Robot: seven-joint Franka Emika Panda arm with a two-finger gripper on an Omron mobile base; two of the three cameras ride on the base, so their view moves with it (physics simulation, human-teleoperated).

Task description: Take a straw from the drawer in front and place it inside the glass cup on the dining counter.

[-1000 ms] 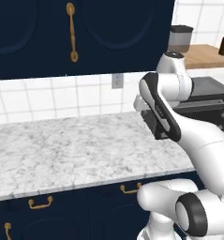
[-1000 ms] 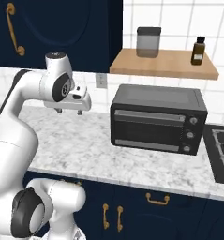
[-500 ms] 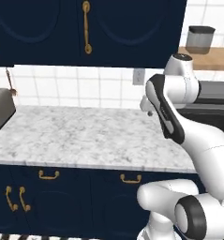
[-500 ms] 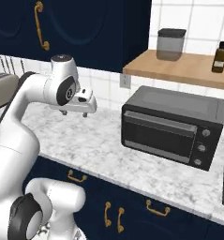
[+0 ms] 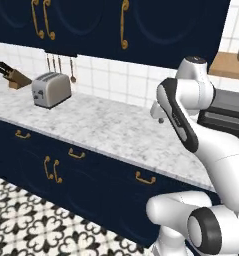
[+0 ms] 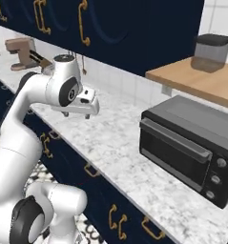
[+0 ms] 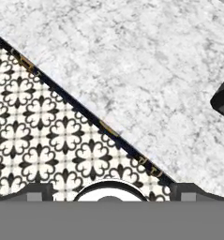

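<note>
My gripper (image 6: 88,113) hangs over the floor just in front of the marble worktop (image 6: 115,138), pointing down, and it also shows beside the white arm as the gripper (image 5: 159,115). In the hand view its two dark fingertips (image 7: 38,192) sit far apart at the bottom with nothing between them, so it is open. Under the worktop run shut navy drawer fronts with curved brass handles (image 5: 145,178), and I cannot tell which one holds the straw. The straw is hidden. The glass cup and the dining counter are out of view.
A silver toaster (image 5: 51,89) and a knife block (image 5: 10,75) stand at the left of the worktop. A black toaster oven (image 6: 189,147) sits at the right under a wooden shelf (image 6: 196,81) with a jar. Below lies a patterned tile floor (image 5: 31,225).
The whole scene has slid to the right, so the base and its cameras have moved. The toaster and knife block have come into view. The arm keeps its pose and the gripper stays open.
</note>
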